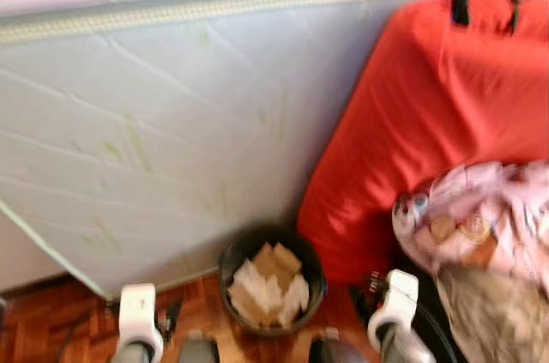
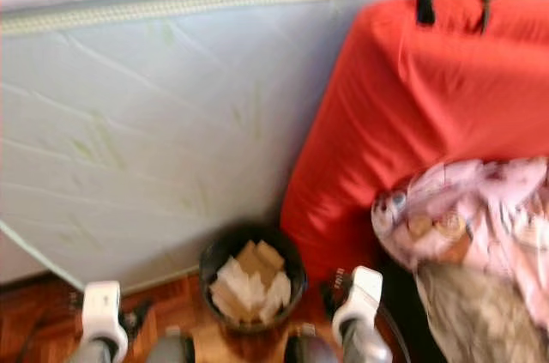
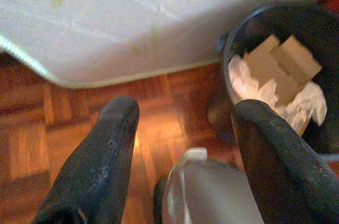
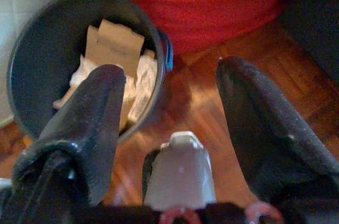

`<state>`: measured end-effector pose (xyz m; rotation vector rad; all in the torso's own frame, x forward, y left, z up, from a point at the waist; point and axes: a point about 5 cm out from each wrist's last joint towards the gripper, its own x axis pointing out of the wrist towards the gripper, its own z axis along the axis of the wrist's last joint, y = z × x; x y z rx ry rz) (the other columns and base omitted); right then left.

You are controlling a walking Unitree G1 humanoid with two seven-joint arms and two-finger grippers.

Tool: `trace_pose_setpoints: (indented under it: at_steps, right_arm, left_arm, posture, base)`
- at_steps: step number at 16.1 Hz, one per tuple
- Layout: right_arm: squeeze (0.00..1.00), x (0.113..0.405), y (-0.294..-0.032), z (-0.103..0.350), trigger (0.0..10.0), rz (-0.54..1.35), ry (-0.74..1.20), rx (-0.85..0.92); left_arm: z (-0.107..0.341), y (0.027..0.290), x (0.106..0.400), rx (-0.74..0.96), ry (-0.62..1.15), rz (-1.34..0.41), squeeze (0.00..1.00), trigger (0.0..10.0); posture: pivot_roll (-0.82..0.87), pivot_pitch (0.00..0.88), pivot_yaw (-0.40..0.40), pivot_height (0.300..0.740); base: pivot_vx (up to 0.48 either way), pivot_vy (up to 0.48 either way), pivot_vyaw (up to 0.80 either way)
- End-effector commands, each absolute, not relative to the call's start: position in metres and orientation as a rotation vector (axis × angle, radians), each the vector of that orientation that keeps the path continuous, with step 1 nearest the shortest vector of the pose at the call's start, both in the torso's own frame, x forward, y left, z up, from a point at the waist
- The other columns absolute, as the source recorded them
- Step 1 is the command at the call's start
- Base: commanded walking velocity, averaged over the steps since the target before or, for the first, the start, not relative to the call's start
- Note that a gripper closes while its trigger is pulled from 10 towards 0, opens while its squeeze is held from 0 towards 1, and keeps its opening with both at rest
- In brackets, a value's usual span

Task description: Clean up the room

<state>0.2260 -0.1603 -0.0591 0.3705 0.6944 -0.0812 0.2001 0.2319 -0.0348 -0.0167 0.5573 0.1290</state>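
Both my tools hang released with nothing in them, left tool (image 3: 180, 144) and right tool (image 4: 169, 128) flanking the bin (image 1: 273, 286) of cardboard scraps on the floor near me. Step carelessly and I'd probably kick it over.

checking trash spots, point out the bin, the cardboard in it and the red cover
bin (image 1: 233, 257): left eye view, dark rim.
cardboard (image 4: 114, 44): right wrist view, flat brown face.
red cover (image 1: 429, 114): left eye view, draped front.

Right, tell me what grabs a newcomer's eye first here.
The big red cover on the right stands out, draped beside the pale mattress leaning upright. On the wooden floor between them stands a dark bin holding cardboard and white paper, and pink patterned fabric lies at far right.
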Motion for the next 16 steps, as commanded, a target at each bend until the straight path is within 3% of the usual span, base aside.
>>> trace_pose_setpoints:
  at_steps: [1, 4, 11, 16]
  right_arm:
    - [0.00, 0.224, -0.162, -0.061, 10.0, -0.083, 0.720, 0.342]
    - [0.00, 0.220, -0.162, -0.064, 10.0, -0.083, 0.763, 0.311]
    - [0.00, 0.209, -0.149, -0.073, 10.0, 0.019, 0.860, 0.229]
    - [0.00, 0.188, -0.169, -0.084, 10.0, -0.019, 0.941, 0.177]
  left_arm:
    - [-0.040, 0.231, 0.199, -0.007, 0.586, 0.116, 0.00, 10.0]
    - [-0.054, 0.229, 0.196, -0.024, 0.667, 0.126, 0.00, 10.0]
    - [-0.069, 0.217, 0.194, -0.048, 0.805, 0.153, 0.00, 10.0]
    - [-0.075, 0.212, 0.186, -0.060, 0.835, 0.180, 0.00, 10.0]
  posture:
    - [0.17, 0.000, -0.083, 0.716]
    - [0.17, 0.000, -0.091, 0.740]
    - [0.15, 0.000, -0.094, 0.740]
    - [0.16, 0.000, -0.107, 0.740]
  base:
    - [0.000, 0.000, 0.00]
    - [0.000, 0.000, 0.00]
    - [0.000, 0.000, 0.00]
    - [0.000, 0.000, 0.00]
